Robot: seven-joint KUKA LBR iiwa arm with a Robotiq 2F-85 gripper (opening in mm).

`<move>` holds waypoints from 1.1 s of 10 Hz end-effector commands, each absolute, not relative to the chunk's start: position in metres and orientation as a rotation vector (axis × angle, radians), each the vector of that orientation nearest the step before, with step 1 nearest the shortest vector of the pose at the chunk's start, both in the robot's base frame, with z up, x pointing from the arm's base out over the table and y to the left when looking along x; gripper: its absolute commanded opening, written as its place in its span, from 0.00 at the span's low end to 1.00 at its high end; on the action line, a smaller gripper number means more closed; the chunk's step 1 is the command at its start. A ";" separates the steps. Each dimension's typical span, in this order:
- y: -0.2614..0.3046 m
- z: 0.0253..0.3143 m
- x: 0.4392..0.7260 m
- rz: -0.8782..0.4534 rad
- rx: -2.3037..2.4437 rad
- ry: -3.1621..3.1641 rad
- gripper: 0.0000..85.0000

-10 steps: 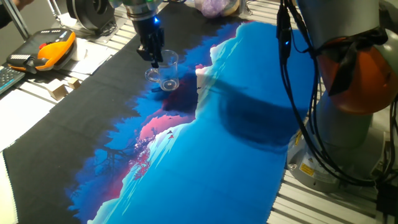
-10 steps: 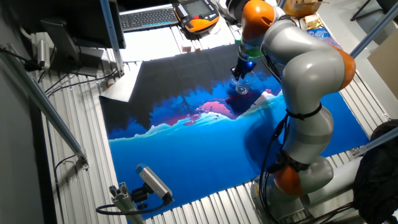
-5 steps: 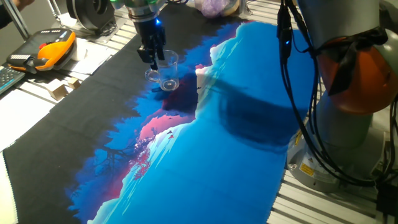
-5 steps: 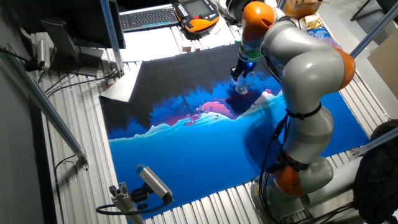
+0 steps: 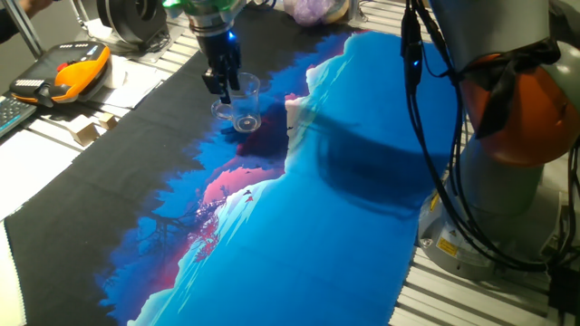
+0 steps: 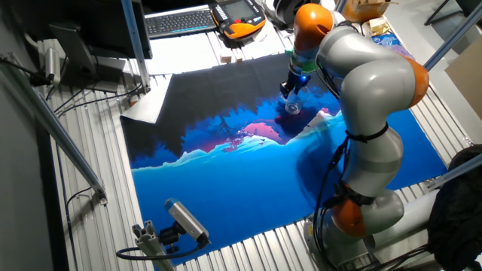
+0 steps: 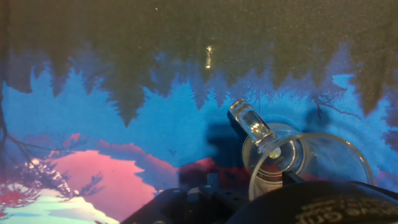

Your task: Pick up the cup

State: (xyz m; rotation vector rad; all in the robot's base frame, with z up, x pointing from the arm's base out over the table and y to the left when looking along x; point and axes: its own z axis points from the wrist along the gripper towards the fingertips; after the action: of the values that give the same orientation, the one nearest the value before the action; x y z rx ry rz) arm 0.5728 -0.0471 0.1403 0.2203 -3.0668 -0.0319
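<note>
The cup (image 5: 246, 107) is a clear mug standing on the blue and black cloth (image 5: 344, 217), near its far edge. My gripper (image 5: 223, 85) points down at the cup's left rim, with the fingers astride the wall. In the hand view the cup (image 7: 314, 163) fills the lower right, its loop handle (image 7: 251, 124) pointing up and left, and a dark fingertip (image 7: 285, 178) lies against the glass wall. The gripper (image 7: 273, 190) is about half open. In the other fixed view the gripper (image 6: 291, 93) stands over the cup (image 6: 294, 107).
A small pale patch of the cloth's print lies just right of the cup. An orange teach pendant (image 5: 77, 71) and papers sit left of the cloth. A keyboard (image 6: 178, 21) lies beyond the cloth. The arm's base (image 5: 512, 181) stands at the right.
The gripper has shifted very slightly left at the cup's rim. The cup stands in the same place on the cloth.
</note>
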 end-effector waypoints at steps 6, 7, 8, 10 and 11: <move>-0.050 0.139 0.569 -0.082 0.357 -3.030 0.00; -0.047 0.150 0.566 -0.070 0.347 -3.014 0.00; -0.042 0.165 0.561 -0.070 0.333 -3.006 0.00; -0.031 0.192 0.548 -0.051 0.301 -2.997 0.00; -0.024 0.206 0.540 -0.035 0.288 -2.996 0.00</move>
State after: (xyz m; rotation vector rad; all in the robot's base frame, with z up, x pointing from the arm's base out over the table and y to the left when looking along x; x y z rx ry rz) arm 0.5369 -0.0204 0.1934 0.2804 -2.9969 -0.0206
